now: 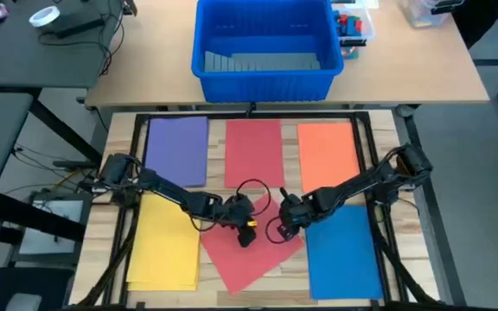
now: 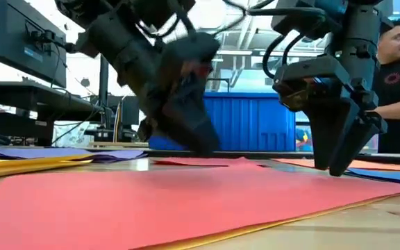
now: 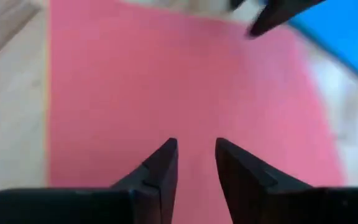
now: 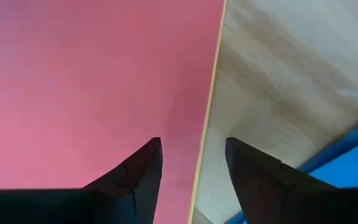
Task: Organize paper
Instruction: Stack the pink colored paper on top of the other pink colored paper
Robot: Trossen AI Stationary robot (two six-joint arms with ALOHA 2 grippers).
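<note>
A: While both arms meet at mid-table, the high view gives us five neat sheets: purple sheet (image 1: 178, 150), red sheet (image 1: 253, 152) and orange sheet (image 1: 328, 154) in the far row, yellow sheet (image 1: 164, 242) near left, blue sheet (image 1: 343, 250) near right. A sixth, the crooked red sheet (image 1: 251, 256), lies askew between yellow and blue.

B: And the grippers?

A: Left gripper (image 1: 245, 231) and right gripper (image 1: 284, 226) are both over that crooked sheet's far part, close together. A blue bin (image 1: 266, 47) sits beyond on another table.

B: Low view now?

A: Crooked sheet fills the foreground, a thin yellow edge showing beneath it. Right gripper (image 2: 340, 164) points down, tips at paper level, fingers (image 2: 356, 146) spread. Left gripper (image 2: 198, 142) is tilted, tip low near the paper. A person (image 2: 398, 69) stands behind on the right.

B: Left wrist?

A: Fingers (image 3: 161, 171) parted with a narrow gap, nothing between them, red paper (image 3: 166, 87) beneath; blue at the corner.

B: Right wrist?

A: Fingers (image 4: 135, 174) wide apart, empty, straddling the red sheet's edge (image 4: 211, 93); one over red, the other over bare table (image 4: 284, 81). A yellow line runs along that edge.
</note>
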